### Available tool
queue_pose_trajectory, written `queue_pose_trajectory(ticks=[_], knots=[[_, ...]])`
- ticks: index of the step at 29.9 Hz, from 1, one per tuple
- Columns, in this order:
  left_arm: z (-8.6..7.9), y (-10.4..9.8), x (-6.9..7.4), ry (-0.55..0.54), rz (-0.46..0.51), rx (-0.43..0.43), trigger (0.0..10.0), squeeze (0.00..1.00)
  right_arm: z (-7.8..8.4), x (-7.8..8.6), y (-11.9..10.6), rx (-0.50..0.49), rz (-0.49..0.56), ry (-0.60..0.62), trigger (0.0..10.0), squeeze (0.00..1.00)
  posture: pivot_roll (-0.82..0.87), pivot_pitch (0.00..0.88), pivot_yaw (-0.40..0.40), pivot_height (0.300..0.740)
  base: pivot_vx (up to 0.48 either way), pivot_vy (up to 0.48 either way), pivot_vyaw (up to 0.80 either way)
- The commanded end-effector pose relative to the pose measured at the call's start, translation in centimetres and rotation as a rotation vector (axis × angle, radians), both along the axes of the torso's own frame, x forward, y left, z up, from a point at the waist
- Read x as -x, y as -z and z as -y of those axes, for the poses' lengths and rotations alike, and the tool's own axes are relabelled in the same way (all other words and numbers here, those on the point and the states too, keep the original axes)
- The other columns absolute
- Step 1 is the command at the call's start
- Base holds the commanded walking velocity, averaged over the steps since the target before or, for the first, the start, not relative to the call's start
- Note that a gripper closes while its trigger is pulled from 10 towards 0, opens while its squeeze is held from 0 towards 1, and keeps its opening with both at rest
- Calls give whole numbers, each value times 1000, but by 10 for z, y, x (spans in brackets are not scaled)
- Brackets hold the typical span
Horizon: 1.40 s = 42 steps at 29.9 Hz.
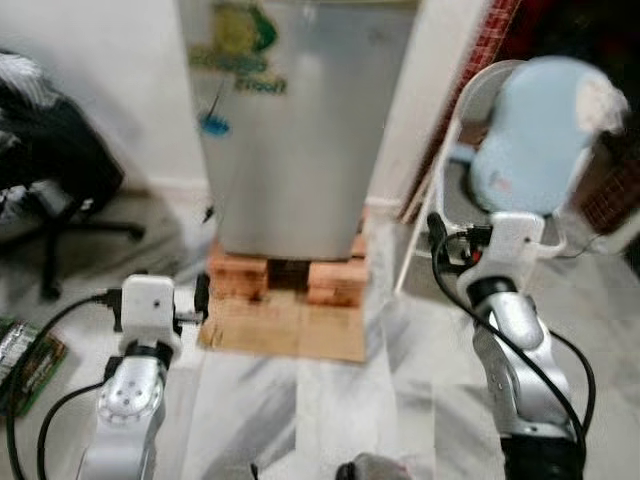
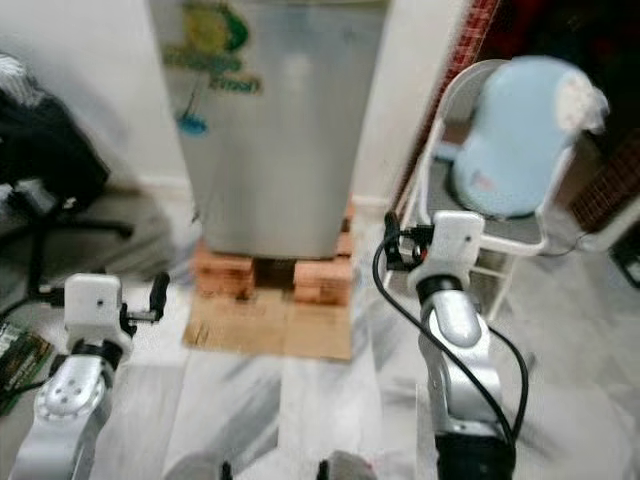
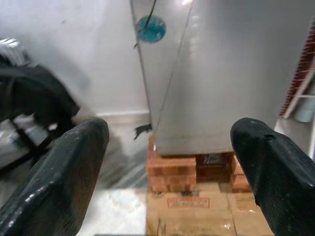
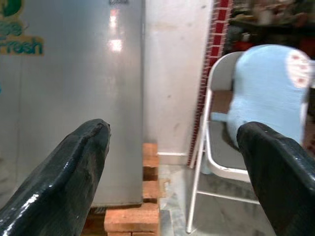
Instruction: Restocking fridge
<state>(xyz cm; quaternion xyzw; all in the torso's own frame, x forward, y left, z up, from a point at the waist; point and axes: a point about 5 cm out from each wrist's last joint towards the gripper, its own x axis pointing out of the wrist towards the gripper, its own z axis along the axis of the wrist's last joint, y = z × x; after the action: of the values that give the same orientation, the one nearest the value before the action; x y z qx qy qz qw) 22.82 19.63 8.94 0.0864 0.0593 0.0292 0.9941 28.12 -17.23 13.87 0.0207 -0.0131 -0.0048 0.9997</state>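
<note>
Silver fridge (image 1: 300, 130) at 12 o'clock, door closed, raised on red bricks (image 1: 285, 277) over flat cardboard (image 1: 285, 325). Green sticker (image 1: 235, 45) near door top. Left gripper (image 1: 200, 297) at 8 o'clock, short of the bricks, jaws wide, nothing held. Right gripper (image 1: 437, 238) at 3 o'clock, jaws wide, nothing held. White folding chair (image 1: 470, 120) at 2 o'clock beside the fridge, bearing a pale blue soft toy (image 1: 540, 135). Black office chair (image 1: 50, 170) at 10 o'clock. Marble floor (image 1: 330, 400) underfoot.
</note>
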Motion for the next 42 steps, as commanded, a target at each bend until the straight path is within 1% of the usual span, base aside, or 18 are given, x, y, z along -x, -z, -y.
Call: queue_pose_trajectory(ticks=[1, 5, 6, 9, 12, 29, 32, 37, 42], knots=[[-6, 0, 0, -26, -6, -4, 10000, 0, -6, -2, -5, -5, 10, -11, 10000, 0, 2, 70, -47, 740, 0, 472, -800], [-5, 0, 0, -27, -4, -2, 10000, 0, -6, -3, -5, -7, 7, -11, 10000, 0, 4, 71, -48, 740, 0, 472, -800], [-5, -1, -1, -22, 11, 12, 10000, 0, -7, -3, -4, -7, 6, -11, 10000, 0, 4, 71, -48, 740, 0, 0, -800], [-3, -3, 0, 3, 28, 8, 10000, 0, -8, -3, -5, -10, 7, -15, 10000, 0, 4, 71, -48, 740, 0, 0, -800], [-2, -4, 0, 17, 27, 23, 10000, 0, -9, -4, -5, -13, 8, -17, 10000, 0, 7, 72, -48, 740, 0, 0, -800], [-2, -4, -3, 25, 32, 19, 10000, 0, -8, -6, -6, -24, 10, -6, 10000, 0, 4, 68, -40, 740, 0, 0, -800], [-1, -4, -3, 41, 30, 36, 10000, 0, -8, -5, -6, -24, 8, -4, 10000, 0, 3, 70, -39, 740, 0, 0, -800], [-1, -3, -2, 35, 13, 52, 10000, 0, -5, -3, -4, -17, 0, 0, 10000, 0, 3, 73, -39, 740, 0, 0, -800], [-1, -3, -1, 42, 17, 57, 10000, 0, -6, -4, -5, -20, 0, 0, 10000, 0, 2, 78, -40, 740, 0, 55, -800]])
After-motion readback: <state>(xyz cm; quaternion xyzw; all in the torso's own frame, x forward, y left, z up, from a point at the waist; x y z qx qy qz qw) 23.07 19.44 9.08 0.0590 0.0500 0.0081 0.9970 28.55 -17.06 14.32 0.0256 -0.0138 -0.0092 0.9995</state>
